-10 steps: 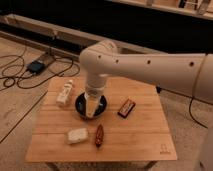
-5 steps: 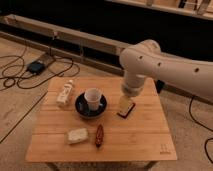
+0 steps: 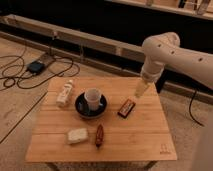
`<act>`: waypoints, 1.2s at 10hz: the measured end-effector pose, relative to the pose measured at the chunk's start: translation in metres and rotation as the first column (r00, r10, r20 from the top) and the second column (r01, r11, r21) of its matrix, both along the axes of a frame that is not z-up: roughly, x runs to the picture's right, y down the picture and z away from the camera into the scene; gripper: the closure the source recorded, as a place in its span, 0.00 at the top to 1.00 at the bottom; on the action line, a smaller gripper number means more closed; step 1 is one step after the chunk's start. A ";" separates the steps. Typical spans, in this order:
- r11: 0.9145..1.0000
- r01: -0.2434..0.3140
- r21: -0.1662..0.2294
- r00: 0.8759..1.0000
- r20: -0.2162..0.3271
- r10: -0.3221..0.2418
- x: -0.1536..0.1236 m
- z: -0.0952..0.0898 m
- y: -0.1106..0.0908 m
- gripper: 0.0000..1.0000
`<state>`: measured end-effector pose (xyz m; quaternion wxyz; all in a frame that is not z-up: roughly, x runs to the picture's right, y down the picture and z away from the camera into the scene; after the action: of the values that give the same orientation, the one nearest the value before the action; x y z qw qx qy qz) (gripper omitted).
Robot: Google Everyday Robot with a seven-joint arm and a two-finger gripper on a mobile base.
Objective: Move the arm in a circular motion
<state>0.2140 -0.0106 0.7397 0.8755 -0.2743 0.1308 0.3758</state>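
The cream-white arm (image 3: 172,50) of thick rounded tube segments with small dark holes comes in from the right edge and bends down over the far right part of the wooden table (image 3: 135,135). It ends in a narrow pale tip, the gripper (image 3: 140,90), which hangs above the table's far right area, up and to the right of a dark red-and-black packet (image 3: 126,107). Nothing shows in the gripper.
On the table stand a white cup (image 3: 92,98) in a dark bowl (image 3: 80,106), a pale bottle (image 3: 64,93) lying at the left, a pale sponge-like block (image 3: 77,135) and a brown oblong item (image 3: 99,136). Cables (image 3: 30,67) lie on the floor at the left.
The arm has swung from over the bowl at the table's centre to the right and away, and its tip now hangs over the table's far right part.
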 end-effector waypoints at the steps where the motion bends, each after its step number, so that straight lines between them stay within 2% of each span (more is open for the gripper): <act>1: 1.000 0.009 0.001 1.000 -0.003 -0.009 -0.001 0.020 -0.017 0.80; 2: 1.000 0.029 0.008 1.000 0.000 -0.029 -0.007 0.042 -0.038 0.80; 3: 0.999 0.045 0.013 0.999 0.010 -0.045 -0.018 0.055 -0.052 0.80; 5: 0.994 0.107 0.033 0.992 0.057 -0.109 -0.063 0.085 -0.085 0.80; 7: 0.983 0.178 0.042 0.977 0.112 -0.182 -0.113 0.103 -0.101 0.80; 8: 0.971 0.234 0.043 0.959 0.155 -0.238 -0.149 0.111 -0.104 0.80; 10: 0.943 0.330 0.046 0.913 0.239 -0.331 -0.208 0.115 -0.096 0.80; 11: 0.921 0.387 0.054 0.874 0.296 -0.384 -0.241 0.111 -0.086 0.80; 12: 0.893 0.443 0.080 0.819 0.370 -0.439 -0.280 0.099 -0.073 0.80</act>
<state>-0.0659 -0.0834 0.8387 0.9456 -0.3080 0.0211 0.1022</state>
